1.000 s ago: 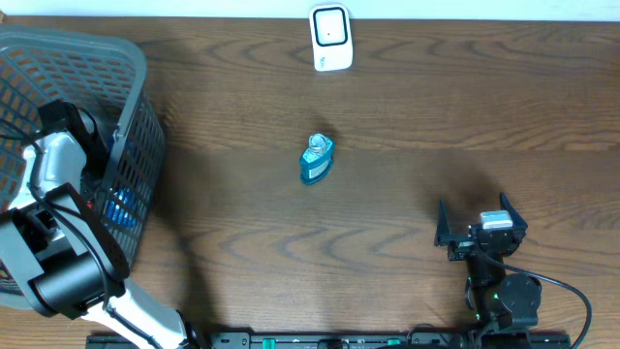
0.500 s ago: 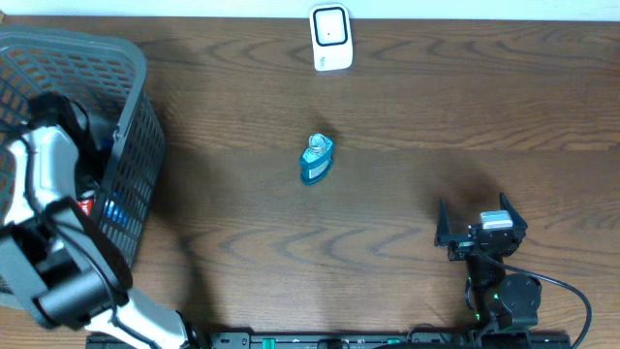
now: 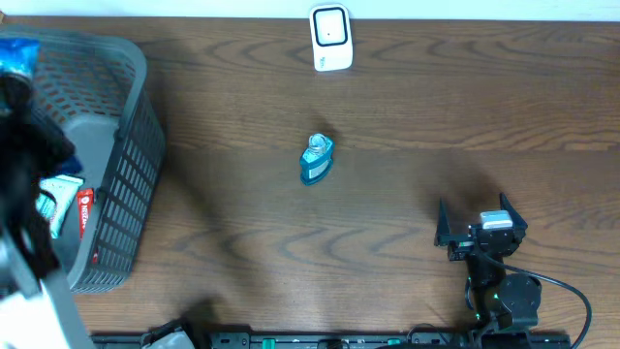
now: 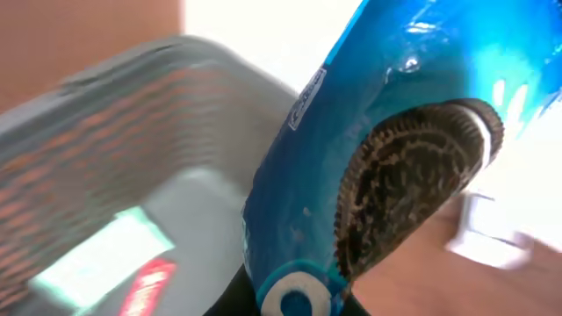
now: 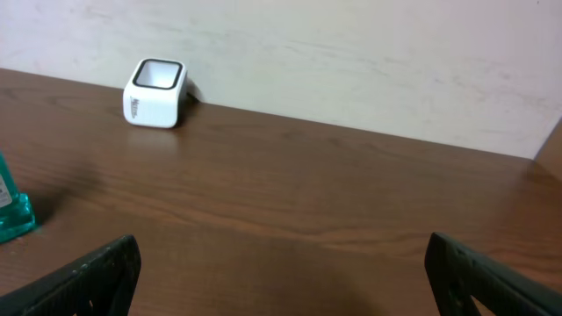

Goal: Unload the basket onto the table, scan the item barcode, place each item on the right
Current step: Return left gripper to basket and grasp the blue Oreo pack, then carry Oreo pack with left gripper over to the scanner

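The left hand clamps a blue cookie packet above the basket; the right hand rests wide open.

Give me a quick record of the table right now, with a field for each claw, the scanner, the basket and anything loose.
left claw: shut on a blue cookie packet, lifted over the basket
right claw: open, empty, at the front right of the table
scanner: white, at the far edge, nothing in front of it
basket: grey, at the left, with a red and white packet inside
bottle: blue, alone mid-table
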### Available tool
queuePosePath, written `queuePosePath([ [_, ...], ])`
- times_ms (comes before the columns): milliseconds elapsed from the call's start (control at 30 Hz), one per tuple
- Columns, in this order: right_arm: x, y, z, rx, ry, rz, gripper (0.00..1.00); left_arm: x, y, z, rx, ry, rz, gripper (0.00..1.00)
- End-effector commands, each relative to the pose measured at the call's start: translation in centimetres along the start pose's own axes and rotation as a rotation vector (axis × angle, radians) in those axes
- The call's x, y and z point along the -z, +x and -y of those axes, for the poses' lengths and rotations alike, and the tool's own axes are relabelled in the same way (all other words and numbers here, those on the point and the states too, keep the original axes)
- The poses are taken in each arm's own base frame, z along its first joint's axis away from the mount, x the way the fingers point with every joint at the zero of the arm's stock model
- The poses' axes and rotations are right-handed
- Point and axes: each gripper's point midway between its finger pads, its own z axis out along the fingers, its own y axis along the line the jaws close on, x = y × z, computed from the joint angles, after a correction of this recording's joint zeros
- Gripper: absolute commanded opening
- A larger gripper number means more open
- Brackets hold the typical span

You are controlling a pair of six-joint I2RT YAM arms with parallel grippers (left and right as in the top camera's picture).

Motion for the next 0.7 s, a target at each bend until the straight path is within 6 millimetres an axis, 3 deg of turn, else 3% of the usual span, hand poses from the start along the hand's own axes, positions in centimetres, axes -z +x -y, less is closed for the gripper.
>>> queuePosePath([
  [0,0.0,0.0,0.1,-0.008,0.006,0.0,0.99,3.3,1.4,8.6,-0.028,0.441,-0.052,0.07],
  [167,0.0,0.0,0.1,-0.008,0.006,0.0,0.99,4.9,5.4,15.5,-0.159,0.711,-0.191,0.07],
  [367,0.0,0.0,0.1,-0.008,0.006,0.0,0.99,4.6,13.1,23.8,-0.355,0.955,-0.438,0.07],
  [533,0.0,0.0,0.1,-0.008,0.006,0.0,0.99,1.5,21.1,29.6,-0.496,0.947,-0.613,0.07],
  [667,0.0,0.0,0.1,-0.008,0.006,0.0,0.99,-2.3,26.7,31.4,-0.536,0.791,-0.7,0.07],
])
